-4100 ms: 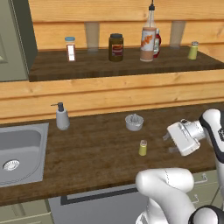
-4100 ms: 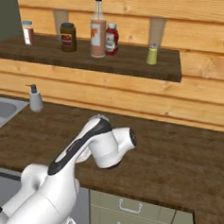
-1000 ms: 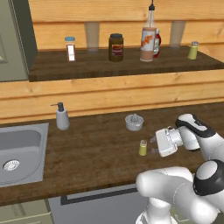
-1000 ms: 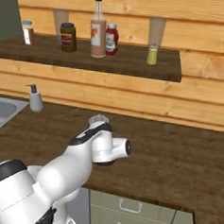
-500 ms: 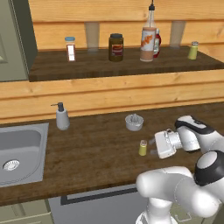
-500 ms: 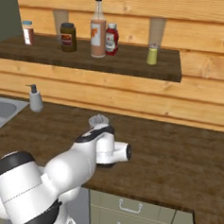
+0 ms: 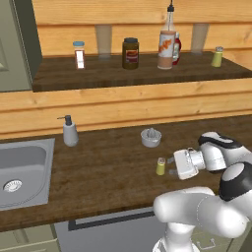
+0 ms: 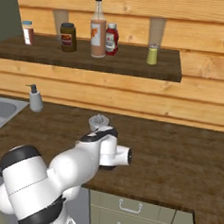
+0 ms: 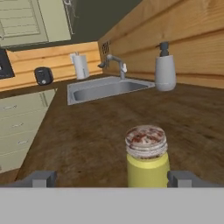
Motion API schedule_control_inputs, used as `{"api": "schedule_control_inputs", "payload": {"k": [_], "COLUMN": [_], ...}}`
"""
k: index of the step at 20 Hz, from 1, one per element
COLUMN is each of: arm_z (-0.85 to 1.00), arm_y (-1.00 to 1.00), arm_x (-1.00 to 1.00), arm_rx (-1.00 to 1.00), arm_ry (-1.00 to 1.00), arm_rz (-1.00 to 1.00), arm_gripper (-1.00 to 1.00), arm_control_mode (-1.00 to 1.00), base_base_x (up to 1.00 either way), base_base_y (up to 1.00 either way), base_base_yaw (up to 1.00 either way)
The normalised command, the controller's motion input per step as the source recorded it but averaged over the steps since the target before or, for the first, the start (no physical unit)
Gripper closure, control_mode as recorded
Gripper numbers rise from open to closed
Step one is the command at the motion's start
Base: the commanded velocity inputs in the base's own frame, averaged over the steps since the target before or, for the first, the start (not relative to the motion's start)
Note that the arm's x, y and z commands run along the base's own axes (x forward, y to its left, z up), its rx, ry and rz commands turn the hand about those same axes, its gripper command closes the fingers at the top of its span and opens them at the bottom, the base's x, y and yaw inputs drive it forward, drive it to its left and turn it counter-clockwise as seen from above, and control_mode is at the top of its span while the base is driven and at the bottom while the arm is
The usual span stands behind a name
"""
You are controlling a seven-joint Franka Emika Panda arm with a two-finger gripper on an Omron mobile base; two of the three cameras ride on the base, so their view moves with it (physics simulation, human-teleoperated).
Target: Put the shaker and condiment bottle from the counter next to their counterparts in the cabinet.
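One yellow-green shaker with a silver cap stands upright on the dark counter. My gripper lies level just to its right, pointing at it and open. In the hand view the shaker sits low between the spread fingertips, nearer the right one, untouched. The tall orange condiment bottle stands on the cabinet shelf beside the squat red bottle. The second shaker is at the shelf's right end.
A small grey bowl sits behind the shaker. A soap dispenser and the steel sink lie to the left. A dark brown jar and a red-striped jar share the shelf.
The hand has slid left along the counter toward the shaker, closing the gap. Four seconds ago it was higher and farther right. The shaker has not moved.
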Motion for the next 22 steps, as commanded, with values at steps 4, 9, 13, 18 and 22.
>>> {"api": "schedule_control_inputs", "payload": {"k": [4, 9, 13, 18, 22], "arm_z": [0.0, 0.0, 0.0, 0.0, 0.0], "arm_y": [0.05, 0.07, 0.04, 0.03, 0.14], "arm_x": [0.07, 0.01, 0.0, -0.15, 0.02], "arm_rx": [0.03, 0.01, 0.0, 0.0, 0.0], "arm_ry": [0.0, 0.0, 0.0, -0.03, -0.01], "arm_rz": [0.0, 0.0, 0.0, 0.0, 0.0], "arm_gripper": [-1.0, -1.0, -1.0, -1.0, -1.0], "arm_control_mode": [-1.0, -1.0, -1.0, -1.0, -1.0], "base_base_x": [0.0, 0.0, 0.0, 0.0, 0.0], "base_base_y": [0.0, 0.0, 0.0, 0.0, 0.0], "base_base_yaw": [0.0, 0.0, 0.0, 0.0, 0.0]}}
